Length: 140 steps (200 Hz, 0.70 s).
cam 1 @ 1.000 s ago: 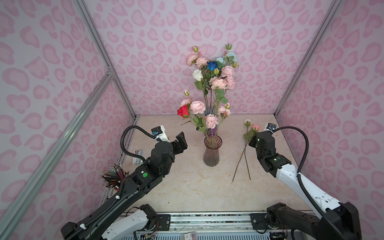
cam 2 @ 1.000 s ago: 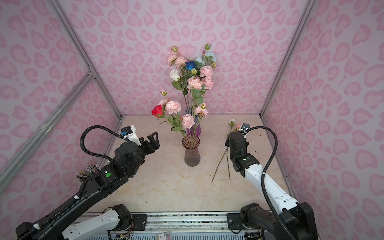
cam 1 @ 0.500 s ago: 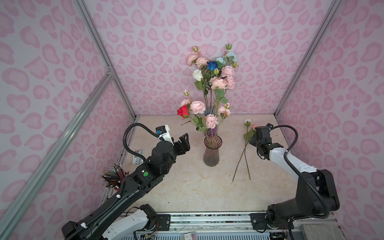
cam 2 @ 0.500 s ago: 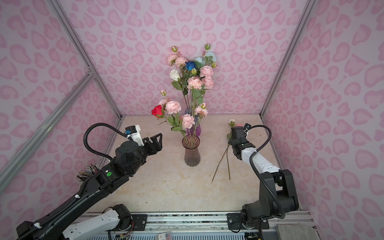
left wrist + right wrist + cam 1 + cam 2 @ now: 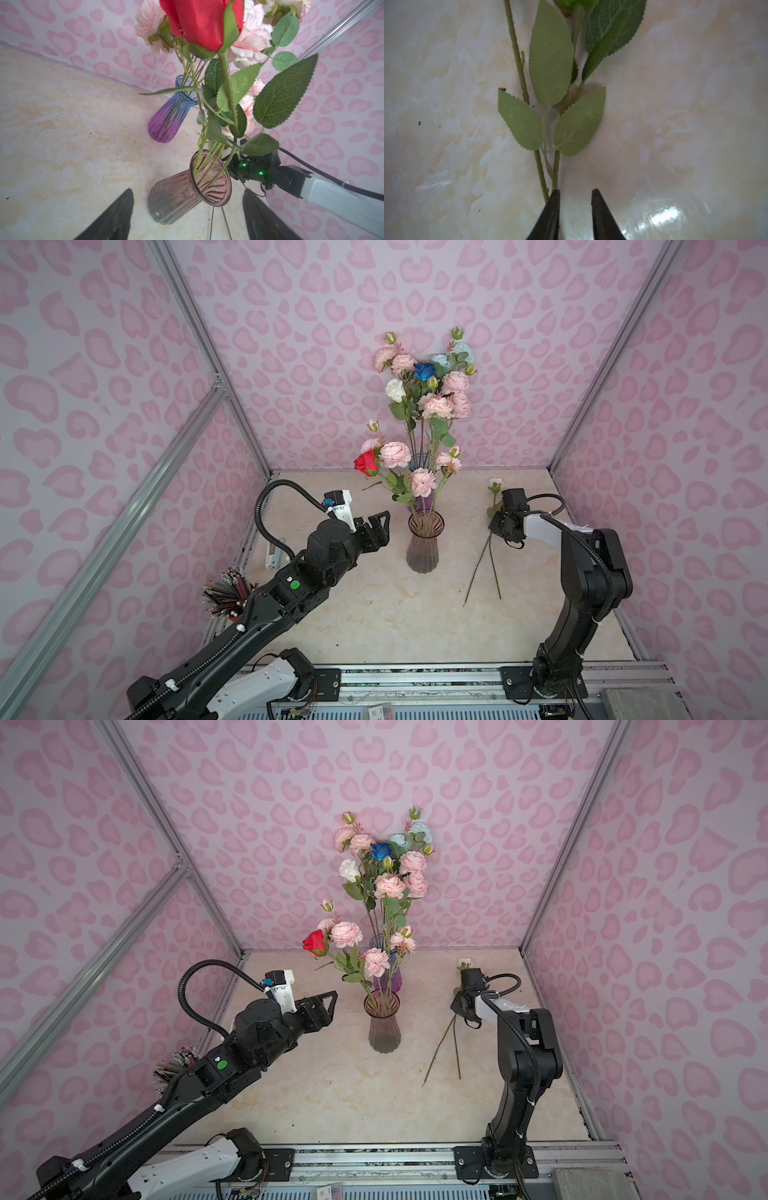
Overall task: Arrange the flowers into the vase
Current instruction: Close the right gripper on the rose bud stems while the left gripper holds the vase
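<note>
Flowers (image 5: 395,454): a red rose (image 5: 199,22) and several pale pink blooms stand with their stems in the pink vase (image 5: 423,547) at the centre of the bench (image 5: 374,614).

A taller bunch (image 5: 436,404) of pink, white, light blue and one deep blue bloom stands in a blue-and-purple vase (image 5: 168,118). This vase is just behind the pink vase, at its 12 o'clock.

Two loose flowers (image 5: 550,62) lie flat on the bench at the pink vase's 3 o'clock. Their heads point toward 12 o'clock and their stems spread apart toward 6 o'clock.

Right fingers (image 5: 550,216): low over the loose stems, with a narrow gap between them. Both stems run up to the tip of one finger. Only bare bench shows in the gap, and nothing is seen gripped.

Left fingers (image 5: 112,216): spread wide and holding nothing. They are at the pink vase's 9 o'clock, near it but apart, and pointed at it.

Writing: a small printed card (image 5: 376,711) on the front rail is too small to read.

A bundle of pencils (image 5: 226,589) stands off the bench edge at 8 o'clock.
</note>
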### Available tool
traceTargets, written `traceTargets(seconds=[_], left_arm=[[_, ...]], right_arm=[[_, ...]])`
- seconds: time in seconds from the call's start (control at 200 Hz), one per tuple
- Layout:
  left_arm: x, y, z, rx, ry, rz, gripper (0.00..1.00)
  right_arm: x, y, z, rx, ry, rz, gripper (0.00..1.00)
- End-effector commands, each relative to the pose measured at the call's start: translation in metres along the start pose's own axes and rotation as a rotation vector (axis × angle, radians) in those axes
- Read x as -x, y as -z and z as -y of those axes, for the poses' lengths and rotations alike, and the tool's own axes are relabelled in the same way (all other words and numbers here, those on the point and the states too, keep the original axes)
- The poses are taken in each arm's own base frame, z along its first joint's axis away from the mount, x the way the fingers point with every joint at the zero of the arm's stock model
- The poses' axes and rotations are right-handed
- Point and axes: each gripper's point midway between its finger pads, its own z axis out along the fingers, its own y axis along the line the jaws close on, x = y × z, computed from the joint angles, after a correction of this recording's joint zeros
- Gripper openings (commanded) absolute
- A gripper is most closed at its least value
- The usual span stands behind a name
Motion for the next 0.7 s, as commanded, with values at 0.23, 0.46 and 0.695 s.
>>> traceTargets(seconds=[0.23,0.46,0.695], left_arm=[[0.006,0.002,0.005,-0.017,0.011,0.018,0.83],[0.006,0.002,0.005,-0.022,0.014,0.018,0.83],[0.007,0.003,0.005,-0.018,0.009,0.024,0.83]], right_arm=[[-0.003,-0.002,-0.007,0.047,-0.031,-0.019,0.26],[0.004,0.01,-0.018,0.135,-0.057,0.055,0.21],[0.0,-0.006,-0.021,0.127,-0.059,0.018,0.21]])
